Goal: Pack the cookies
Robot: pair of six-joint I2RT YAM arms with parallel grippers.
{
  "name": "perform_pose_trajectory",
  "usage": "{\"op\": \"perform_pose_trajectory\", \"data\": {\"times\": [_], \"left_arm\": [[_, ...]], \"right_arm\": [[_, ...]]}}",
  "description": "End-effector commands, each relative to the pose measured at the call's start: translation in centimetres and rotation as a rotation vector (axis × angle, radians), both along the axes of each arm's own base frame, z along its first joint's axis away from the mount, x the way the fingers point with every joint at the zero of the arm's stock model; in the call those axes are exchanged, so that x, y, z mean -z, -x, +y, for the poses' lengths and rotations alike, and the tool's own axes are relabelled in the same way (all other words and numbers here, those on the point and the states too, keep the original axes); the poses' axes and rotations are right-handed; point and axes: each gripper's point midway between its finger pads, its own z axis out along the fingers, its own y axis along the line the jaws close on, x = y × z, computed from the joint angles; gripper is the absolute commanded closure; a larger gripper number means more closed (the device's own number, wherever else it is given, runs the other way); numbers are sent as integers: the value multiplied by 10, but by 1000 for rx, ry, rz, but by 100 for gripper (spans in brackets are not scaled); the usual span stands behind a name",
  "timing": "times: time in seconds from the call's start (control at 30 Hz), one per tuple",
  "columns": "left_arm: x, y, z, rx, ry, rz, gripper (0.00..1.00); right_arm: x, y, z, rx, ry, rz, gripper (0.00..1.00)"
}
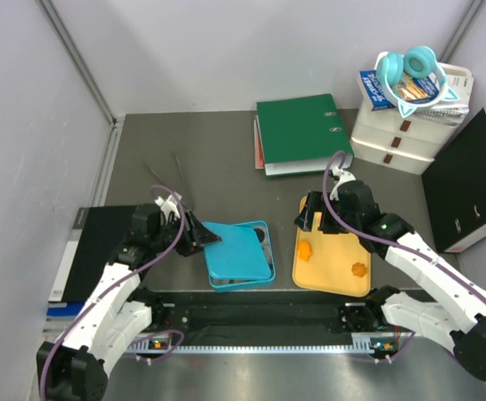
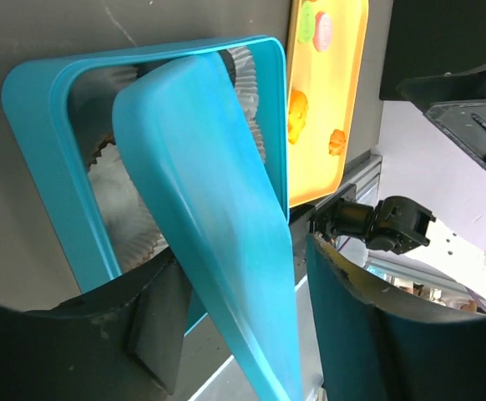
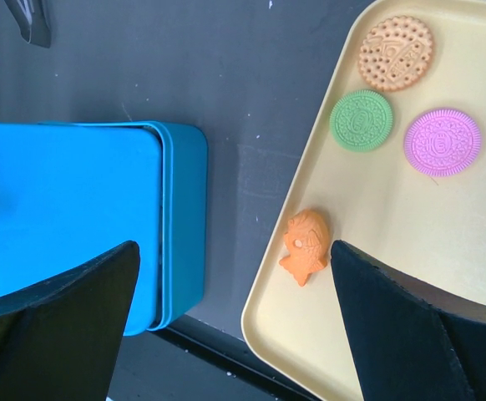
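A blue box with grey-white paper liners inside stands left of the yellow tray. My left gripper is partly open around the blue lid, which is tilted over the box. On the tray lie an orange fish-shaped cookie, a tan round one, a green one and a pink one. The top view shows two orange cookies. My right gripper is open and empty above the tray's left edge, its right finger beside the fish cookie.
A green binder lies at the back. A white drawer unit with headphones on top stands back right. A black binder stands at the right edge. A black folder lies at the left.
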Motion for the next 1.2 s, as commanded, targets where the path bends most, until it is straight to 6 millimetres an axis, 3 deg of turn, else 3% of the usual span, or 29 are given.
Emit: {"op": "perform_pose_trajectory", "data": {"times": [0.0,0.13,0.4,0.67,1.0,1.17], "left_arm": [[-25,-12,3,19,-42,-85,38],[-33,-20,12,22,-149,-72,35],[-14,-3,40,33,-365,89,35],[-9,-1,59,-21,-470,131,35],[-5,3,63,-42,-488,171,36],[-12,15,58,-17,-456,184,41]], "right_arm": [[-7,-8,3,-6,-23,-40,3],[-7,-8,4,-9,-24,-40,3],[-4,-8,4,-8,-25,-39,3],[-2,-10,6,-12,-27,-36,3],[-1,-7,10,-44,-32,-25,3],[-10,8,38,-220,-130,-22,7]]}}
